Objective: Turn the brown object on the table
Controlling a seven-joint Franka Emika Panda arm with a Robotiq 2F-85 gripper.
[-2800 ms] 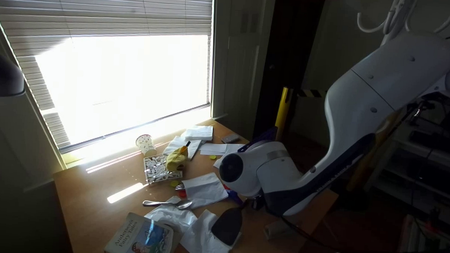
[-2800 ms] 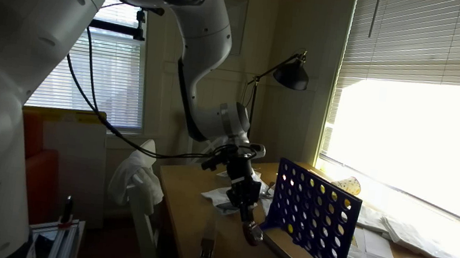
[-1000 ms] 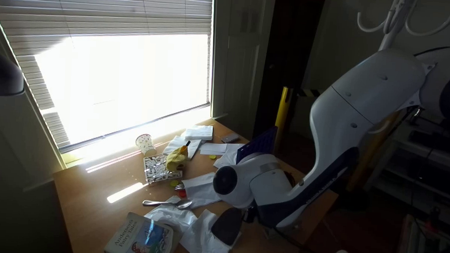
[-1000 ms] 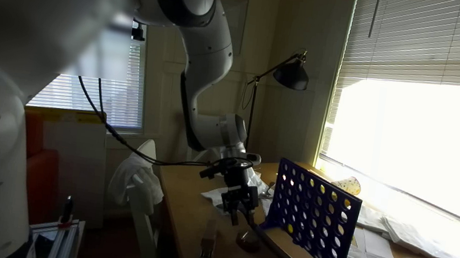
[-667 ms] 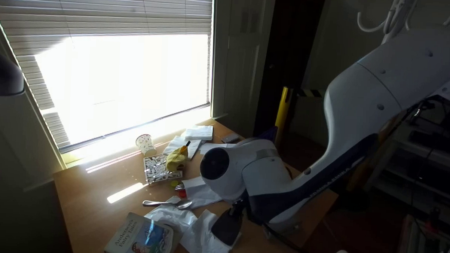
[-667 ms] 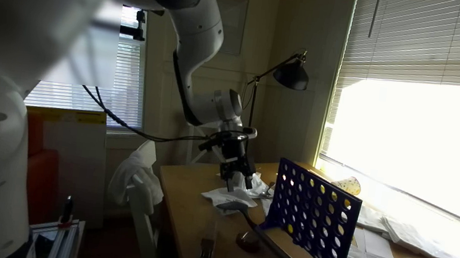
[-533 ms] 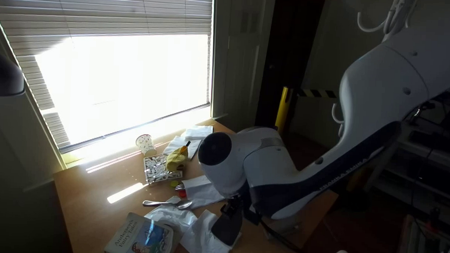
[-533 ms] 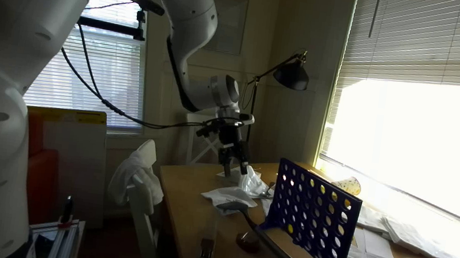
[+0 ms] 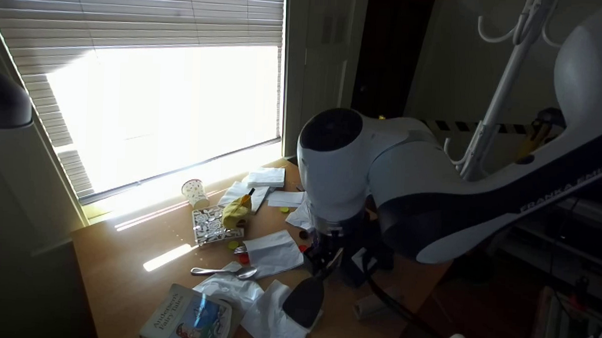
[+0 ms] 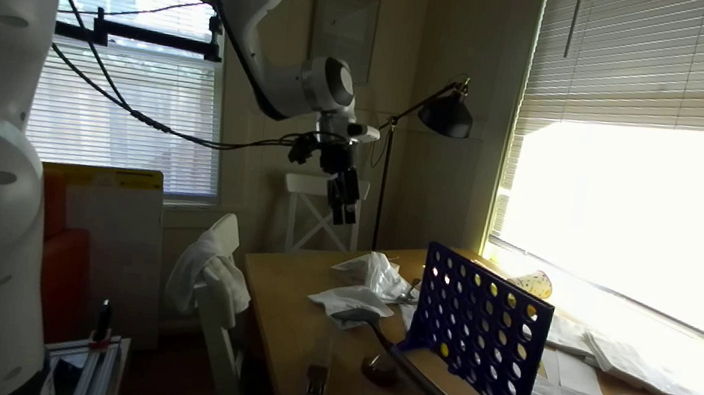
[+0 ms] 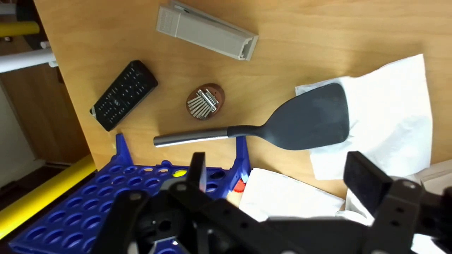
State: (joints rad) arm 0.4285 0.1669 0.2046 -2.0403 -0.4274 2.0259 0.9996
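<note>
Wrist view alone resolves tines of brown thumb piano below my spread jaws. Wooden counter underneath; exterior view adds white chair behind jaws.

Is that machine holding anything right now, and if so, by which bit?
Nothing is held: the pincer hangs wide open in the air, and the small brown oval with metal strips lies on the table.
</note>
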